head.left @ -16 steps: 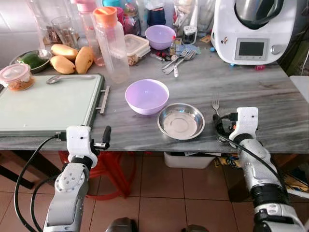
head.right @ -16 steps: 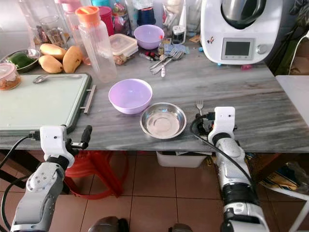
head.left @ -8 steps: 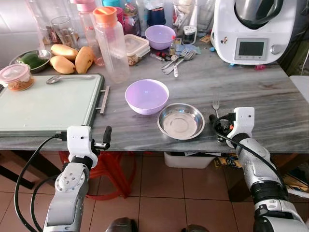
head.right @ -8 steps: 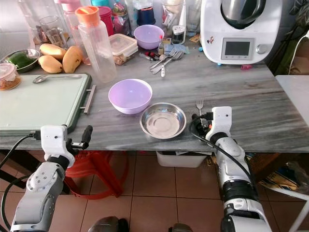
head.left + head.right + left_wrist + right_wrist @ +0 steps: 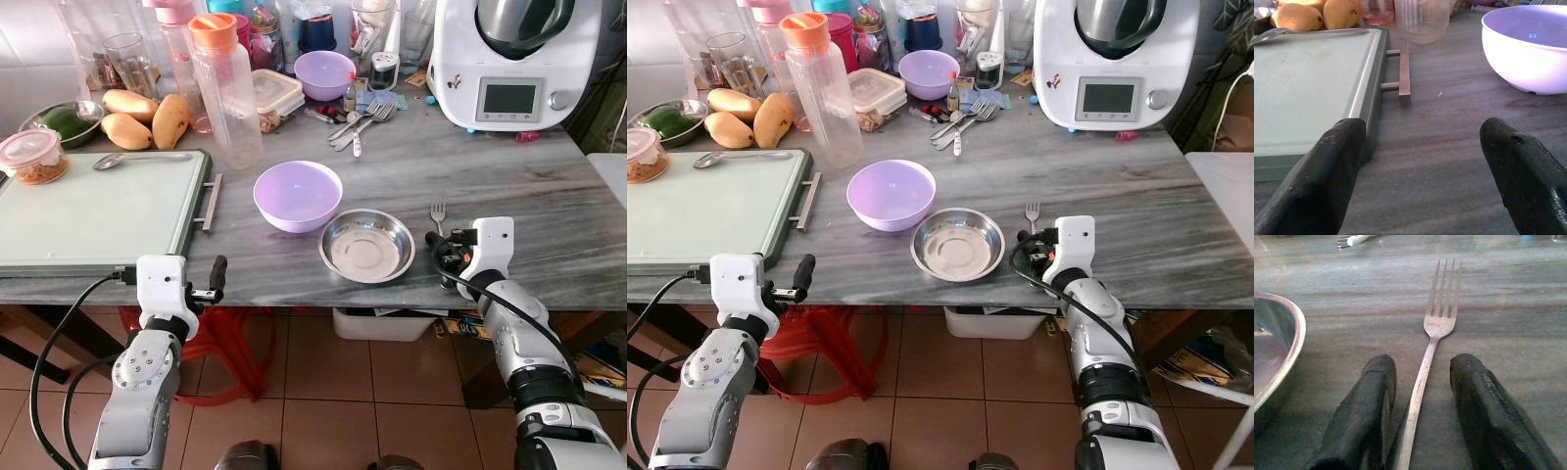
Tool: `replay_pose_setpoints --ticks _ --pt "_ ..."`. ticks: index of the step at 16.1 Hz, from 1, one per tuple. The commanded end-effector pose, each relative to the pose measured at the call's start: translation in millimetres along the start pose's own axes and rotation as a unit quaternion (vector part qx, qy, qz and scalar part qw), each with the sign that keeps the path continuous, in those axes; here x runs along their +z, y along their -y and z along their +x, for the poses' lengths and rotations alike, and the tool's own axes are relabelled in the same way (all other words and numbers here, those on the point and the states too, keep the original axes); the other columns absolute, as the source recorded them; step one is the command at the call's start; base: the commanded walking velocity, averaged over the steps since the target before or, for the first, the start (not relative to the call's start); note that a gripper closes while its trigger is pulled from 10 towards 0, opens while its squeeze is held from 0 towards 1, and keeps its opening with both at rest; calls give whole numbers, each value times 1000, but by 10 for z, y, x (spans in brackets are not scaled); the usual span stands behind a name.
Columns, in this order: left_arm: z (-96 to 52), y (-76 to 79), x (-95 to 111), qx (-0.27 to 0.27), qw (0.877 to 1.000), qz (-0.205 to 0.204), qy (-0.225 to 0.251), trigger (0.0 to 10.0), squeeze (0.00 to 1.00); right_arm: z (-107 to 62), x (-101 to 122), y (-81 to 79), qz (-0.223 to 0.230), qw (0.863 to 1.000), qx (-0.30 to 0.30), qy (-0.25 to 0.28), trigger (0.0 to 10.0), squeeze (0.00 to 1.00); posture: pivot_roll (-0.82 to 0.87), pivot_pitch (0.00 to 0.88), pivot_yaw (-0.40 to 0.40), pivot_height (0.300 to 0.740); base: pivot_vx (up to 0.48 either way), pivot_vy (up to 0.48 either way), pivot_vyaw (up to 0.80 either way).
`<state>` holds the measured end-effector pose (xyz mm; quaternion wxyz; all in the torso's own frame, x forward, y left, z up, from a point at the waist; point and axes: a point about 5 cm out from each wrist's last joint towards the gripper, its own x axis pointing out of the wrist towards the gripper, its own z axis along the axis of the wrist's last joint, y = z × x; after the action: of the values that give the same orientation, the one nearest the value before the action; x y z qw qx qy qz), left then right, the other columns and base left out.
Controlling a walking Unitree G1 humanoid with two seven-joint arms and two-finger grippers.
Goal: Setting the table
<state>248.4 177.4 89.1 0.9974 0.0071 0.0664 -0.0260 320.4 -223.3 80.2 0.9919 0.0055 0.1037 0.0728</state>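
Right gripper (image 5: pixel 1420 406) sits lower right at the table (image 5: pixel 549 186) edge, fingers narrowly apart straddling the fork (image 5: pixel 1437 318) handle, not clamped. Fork lies just right of the steel bowl (image 5: pixel 367 245). Left gripper (image 5: pixel 1425 171) spread wide, lower left, holding nothing.

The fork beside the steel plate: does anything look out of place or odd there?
Nothing stands out. The fork lies flat on the table, tines pointing away, apart from the steel plate. The right end effector straddles its handle, fingers not closed on it.
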Motion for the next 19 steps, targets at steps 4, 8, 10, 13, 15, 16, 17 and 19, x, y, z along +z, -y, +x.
replay_pose_setpoints --ticks 4,8,10,13,15,16,17,19 --pt "12 -7 30 1 1000 8 4 10000 0 -41 -180 -15 16 999 -1 -37 0 0 20 28 76 740 0 0 0" --pt "18 0 25 1 1000 7 3 10000 0 -51 -208 -41 30 998 4 -47 0 0 17 28 73 740 0 0 0" --pt "20 5 24 1 1000 6 3 10000 0 -57 -225 -66 35 998 13 -50 0 0 15 27 73 740 0 0 0" --pt "19 10 22 1 1000 5 3 10000 0 -72 -249 -93 34 998 20 -55 0 0 13 27 72 740 0 0 0" --pt "18 13 21 1 1000 5 2 10000 0 -80 -254 -163 34 997 45 -58 0 0 12 28 72 740 0 0 0" --pt "16 15 19 0 1000 5 2 10000 0 -83 -257 -166 32 997 45 -58 0 0 13 28 71 740 0 0 0" --pt "15 16 17 1 1000 5 2 10000 0 -85 -256 -161 32 997 42 -58 0 0 12 29 69 740 0 0 0" --pt "14 17 14 1 1000 5 1 10000 0 -87 -250 -158 31 997 40 -57 0 0 12 29 69 740 0 0 0"
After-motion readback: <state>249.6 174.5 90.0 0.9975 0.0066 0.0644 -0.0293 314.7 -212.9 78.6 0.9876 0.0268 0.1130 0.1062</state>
